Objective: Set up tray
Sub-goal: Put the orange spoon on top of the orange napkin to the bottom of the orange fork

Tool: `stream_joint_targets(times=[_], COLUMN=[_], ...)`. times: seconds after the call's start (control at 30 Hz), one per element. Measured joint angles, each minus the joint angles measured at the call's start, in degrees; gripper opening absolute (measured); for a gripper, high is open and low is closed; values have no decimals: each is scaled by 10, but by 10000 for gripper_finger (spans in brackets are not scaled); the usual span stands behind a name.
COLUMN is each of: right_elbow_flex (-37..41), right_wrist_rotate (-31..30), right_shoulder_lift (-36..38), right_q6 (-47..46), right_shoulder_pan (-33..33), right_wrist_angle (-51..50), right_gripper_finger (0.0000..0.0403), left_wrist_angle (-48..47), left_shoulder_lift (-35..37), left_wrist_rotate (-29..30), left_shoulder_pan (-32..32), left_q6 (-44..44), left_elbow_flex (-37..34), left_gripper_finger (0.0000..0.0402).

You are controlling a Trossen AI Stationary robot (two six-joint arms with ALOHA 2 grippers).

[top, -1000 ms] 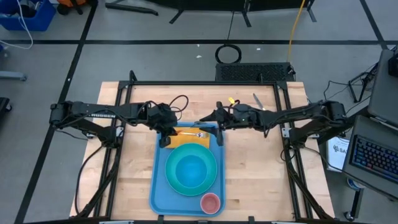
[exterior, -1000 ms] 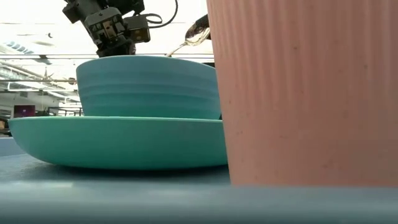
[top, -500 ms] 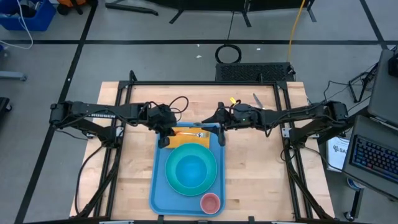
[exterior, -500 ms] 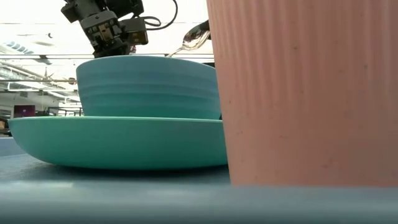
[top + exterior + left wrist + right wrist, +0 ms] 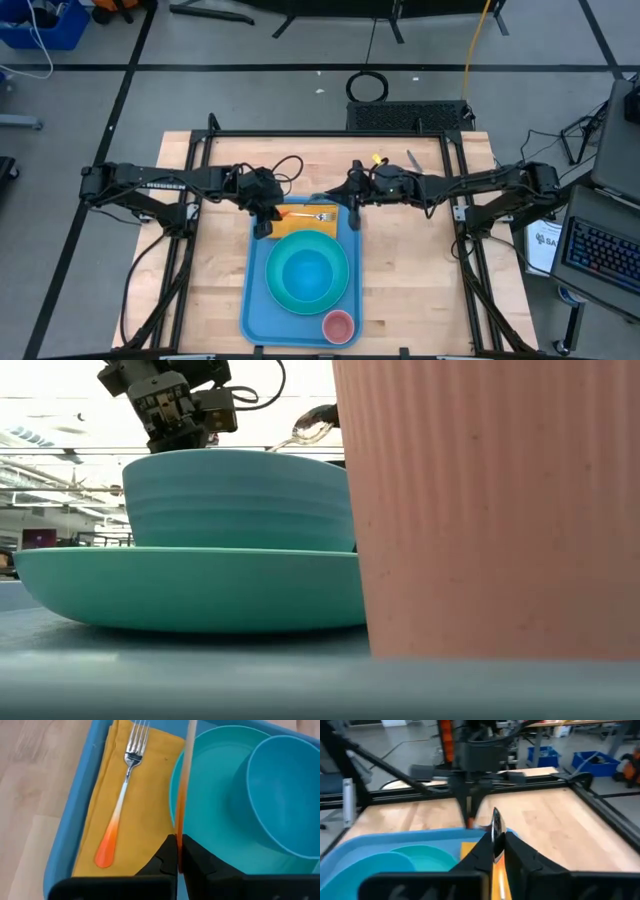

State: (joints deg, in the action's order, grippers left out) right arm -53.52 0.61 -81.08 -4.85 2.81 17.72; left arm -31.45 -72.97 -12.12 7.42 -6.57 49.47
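Observation:
The light-blue tray [image 5: 251, 305] lies mid-table. On it are a turquoise plate [image 5: 277, 293] with a blue bowl [image 5: 306, 271], a pink cup [image 5: 338, 325] and an orange-yellow napkin [image 5: 150, 805] with an orange-handled fork [image 5: 125, 785]. A spoon [image 5: 185, 780] with an orange handle hangs over the tray's far end between both arms. My left gripper [image 5: 179, 840] is shut on its handle. My right gripper [image 5: 496, 842] is shut on its bowl end [image 5: 313, 426]. My left gripper pinches the spoon's orange handle end [image 5: 179, 827] between its two fingers, slanting down from the table's left. The spoon runs on out past the fingers, seen edge-on, clear of the napkin and plate. My right gripper pinches the spoon's bowl [image 5: 496, 822] between its two fingers, coming about level from the table's right. The bowl stands on edge, lifted clear of the tray.
The wooden table [image 5: 410, 270] has bare room on both sides of the tray. Black frame rails [image 5: 330, 133] run along its edges. A dark cable [image 5: 290, 163] loops by the left arm, and small items [image 5: 412, 160] lie at the far right.
My right gripper has shut its fingers on the spoon's bowl end while staying in place. My left gripper has kept its hold on the handle, and the spoon stays lifted over the tray's far end.

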Motion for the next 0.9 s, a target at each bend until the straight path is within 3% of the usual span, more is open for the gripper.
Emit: stream_joint_targets(times=[0.3, 0.6, 0.9], right_elbow_flex=[0, 0, 0], right_wrist_rotate=[-36, -56, -83], right_shoulder_lift=[0, 0, 0], right_q6=[-45, -68, -82], right_shoulder_pan=[0, -1, -1], right_wrist_angle=[-15, -19, -19], right_gripper_finger=[4, 1, 1], left_wrist_angle=[3, 14, 14], left_shoulder_lift=[0, 0, 0], left_wrist_rotate=[28, 80, 158], left_shoulder_pan=[-4, -22, -38], left_q6=[8, 9, 19], left_elbow_flex=[0, 0, 0], left_gripper_finger=[38, 36, 69])
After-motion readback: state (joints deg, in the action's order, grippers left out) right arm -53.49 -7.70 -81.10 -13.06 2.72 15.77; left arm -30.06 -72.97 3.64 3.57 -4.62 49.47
